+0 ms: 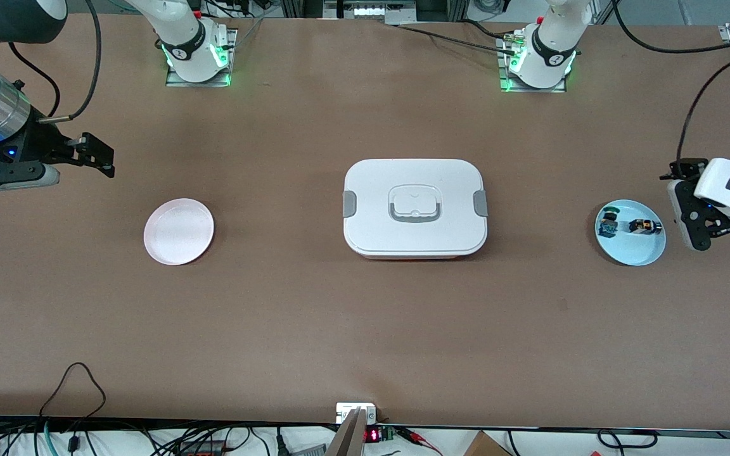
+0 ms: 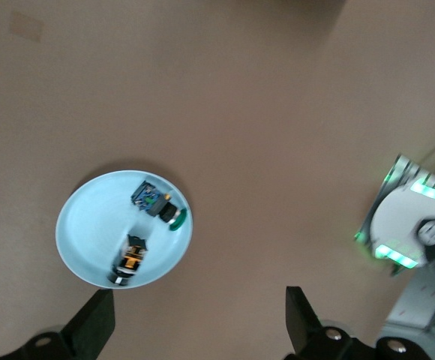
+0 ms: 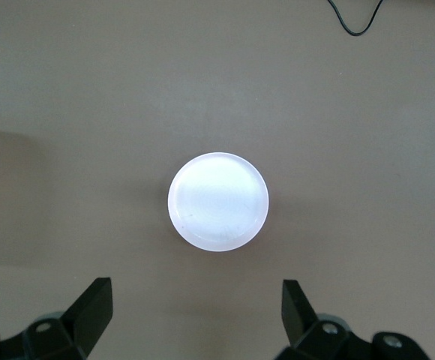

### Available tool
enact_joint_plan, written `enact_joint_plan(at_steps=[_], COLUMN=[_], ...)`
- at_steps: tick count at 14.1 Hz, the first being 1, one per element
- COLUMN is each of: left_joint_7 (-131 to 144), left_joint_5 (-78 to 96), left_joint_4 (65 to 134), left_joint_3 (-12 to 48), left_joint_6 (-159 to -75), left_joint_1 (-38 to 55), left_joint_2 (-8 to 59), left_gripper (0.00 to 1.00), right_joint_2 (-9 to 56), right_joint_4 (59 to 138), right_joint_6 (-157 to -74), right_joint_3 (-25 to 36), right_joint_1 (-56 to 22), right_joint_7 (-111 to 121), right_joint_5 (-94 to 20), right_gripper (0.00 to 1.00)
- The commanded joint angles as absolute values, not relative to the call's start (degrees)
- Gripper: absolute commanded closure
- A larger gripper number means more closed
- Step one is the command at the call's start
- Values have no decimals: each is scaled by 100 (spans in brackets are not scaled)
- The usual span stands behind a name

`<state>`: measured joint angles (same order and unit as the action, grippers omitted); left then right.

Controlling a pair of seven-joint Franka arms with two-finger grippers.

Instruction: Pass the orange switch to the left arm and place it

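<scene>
The orange switch (image 1: 645,227) lies on its side on a light blue plate (image 1: 631,250) at the left arm's end of the table, beside a black switch with green-blue parts (image 1: 608,223). In the left wrist view the orange switch (image 2: 131,260) and the green-blue switch (image 2: 157,204) lie on the blue plate (image 2: 90,229). My left gripper (image 1: 697,221) (image 2: 200,330) is open and empty, up over bare table beside that plate. My right gripper (image 1: 100,158) (image 3: 195,319) is open and empty, over bare table at the right arm's end. The white box (image 1: 414,208) stands mid-table, lid shut.
An empty pale pink plate (image 1: 179,231) (image 3: 218,201) lies at the right arm's end. The arm bases (image 1: 195,54) (image 1: 539,60) stand at the table's edge farthest from the front camera. The left arm's base also shows in the left wrist view (image 2: 412,229).
</scene>
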<state>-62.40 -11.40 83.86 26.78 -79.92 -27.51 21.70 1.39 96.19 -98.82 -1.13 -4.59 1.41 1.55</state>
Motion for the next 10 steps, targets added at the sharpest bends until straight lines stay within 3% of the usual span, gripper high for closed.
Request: enact_joint_plan(at_steps=[1, 3, 7, 9, 10], left_joint_7=[-5058, -4066, -2681, -2585, -2366], left_joint_5=[-1081, -880, -773, -529, -379], left_joint_4=[7850, 7884, 7411, 7497, 7871], left_joint_3=[3040, 3032, 2919, 1684, 1270], left_joint_6=[-7498, -7497, -7172, -7486, -7819], left_joint_1=[-2699, -2506, -1972, -1050, -733], left_joint_2=[2233, 1909, 1960, 1759, 1471], left_gripper=[0, 0, 0, 0, 0], right_joint_2=[149, 149, 158, 158, 158], right_joint_4=[9527, 9527, 9527, 9527, 9527], right_joint_6=[-9765, -9773, -9773, -9773, -9773], right_joint_3=[-132, -132, -123, -123, -123], right_joint_1=[-440, -439, -431, -431, -431], right_joint_7=[44, 44, 44, 44, 44], right_joint_5=[176, 176, 176, 167, 176], right_gripper=[0, 0, 0, 0, 0])
